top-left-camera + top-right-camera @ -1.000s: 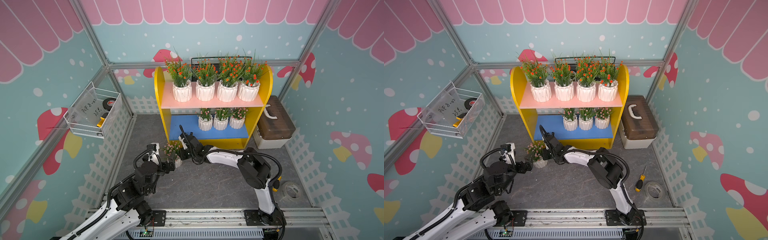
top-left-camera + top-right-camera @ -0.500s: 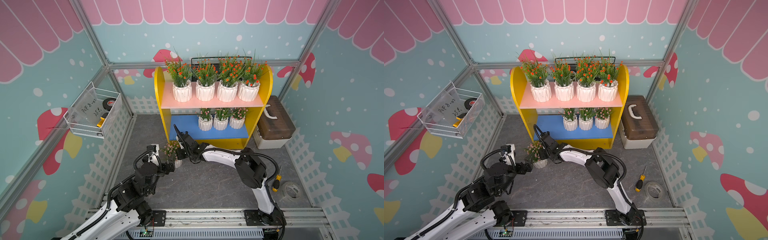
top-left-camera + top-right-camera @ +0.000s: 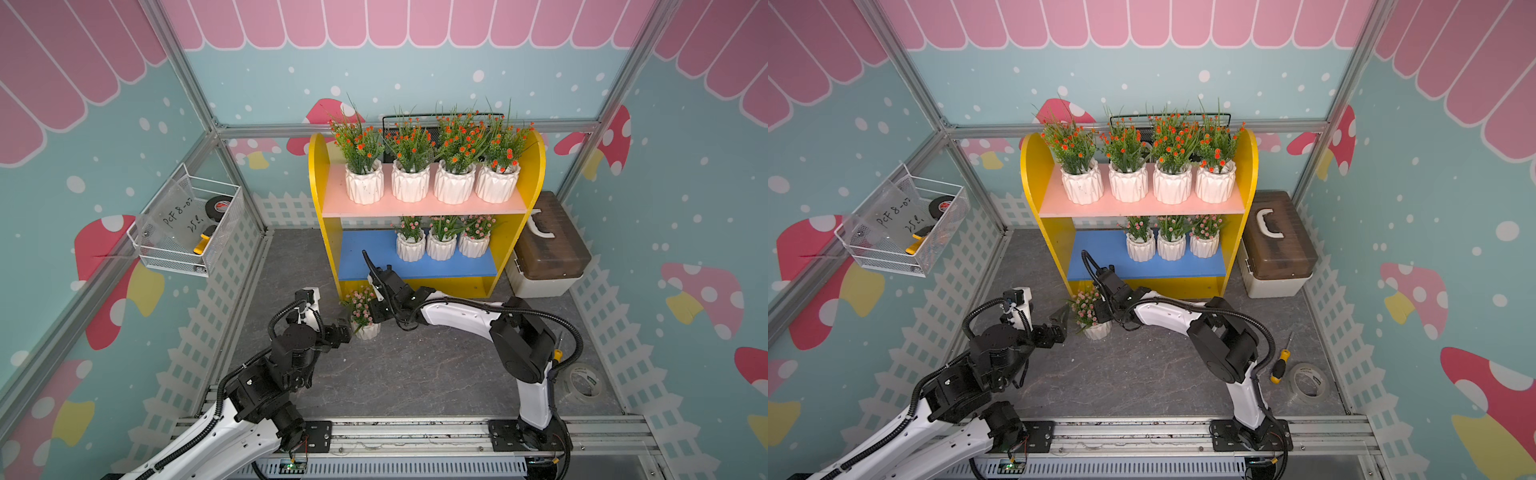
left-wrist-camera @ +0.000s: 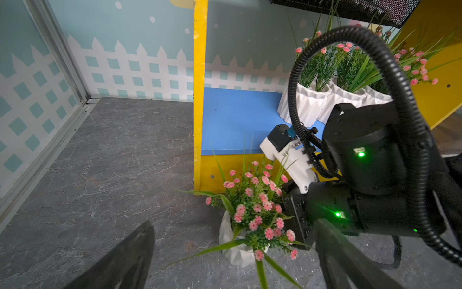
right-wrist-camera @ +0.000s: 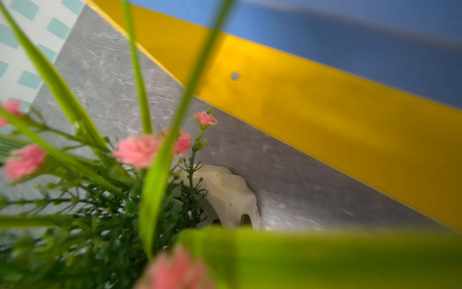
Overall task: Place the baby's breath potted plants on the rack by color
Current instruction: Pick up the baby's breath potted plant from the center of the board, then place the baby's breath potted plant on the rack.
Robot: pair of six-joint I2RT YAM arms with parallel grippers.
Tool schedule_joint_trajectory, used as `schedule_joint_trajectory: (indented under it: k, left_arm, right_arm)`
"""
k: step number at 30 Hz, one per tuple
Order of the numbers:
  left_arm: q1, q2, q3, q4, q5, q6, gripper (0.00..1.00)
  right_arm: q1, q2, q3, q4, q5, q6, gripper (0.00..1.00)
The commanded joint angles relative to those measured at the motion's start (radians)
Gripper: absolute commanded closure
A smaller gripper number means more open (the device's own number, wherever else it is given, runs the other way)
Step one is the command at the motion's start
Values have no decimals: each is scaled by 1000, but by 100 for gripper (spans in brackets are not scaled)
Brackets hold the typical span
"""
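Seven of the eight little plants are up on the rack (image 3: 318,178), the one with rounded yellow sides. Along its pink top board (image 3: 415,206) the four orange-flowered plants (image 3: 410,185) stand in a tidy row. Their pots nearly touch, and thin grassy blades stick up well above the blooms. Down on the blue bottom board (image 3: 361,264), three pink-flowered plants (image 3: 441,248) huddle together at the end nearer the brown-lidded box (image 3: 548,243).

The eighth plant (image 3: 366,330) sits on the grey floor (image 3: 415,365), just in front of the rack's yellow side panel at the end away from the box. Its pot is white and ribbed in sharp folds like the others. A bushy tuft of dark green sprigs grows from it, dotted with tiny pale pink flowers and crossed by a few long, bright green blades. Seen from the left wrist, the pot looks tipped a little.

The right gripper (image 3: 374,311) reaches in low from the box side. Its fingers are drawn together and buried in the sprigs above the pot, and I cannot tell whether they have any stems pinched. The left gripper (image 3: 1060,324) hangs just beside the pot on the opposite side. Its fingers (image 4: 130,250) are spread wide apart, facing the plant and holding nothing.
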Motion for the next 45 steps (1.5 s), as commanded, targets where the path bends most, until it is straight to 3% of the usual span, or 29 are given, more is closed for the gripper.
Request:
schedule_joint_trajectory:
  k: [1, 19, 37, 45]
  left_arm:
    - [-3, 10, -27, 59, 45, 7, 3]
    - [-4, 231, -147, 456, 313, 74, 2]
    - [-20, 354, -305, 713, 381, 50, 1]
    - [-51, 502, -288, 787, 383, 86, 1]
  right_arm:
    - [-30, -68, -83, -48, 36, -27, 98]
    - [-248, -499, -568, 5, -45, -36, 99]
    - [-359, -539, -529, 12, -261, -73, 100]
    - [-387, -542, -508, 2, -304, -83, 100]
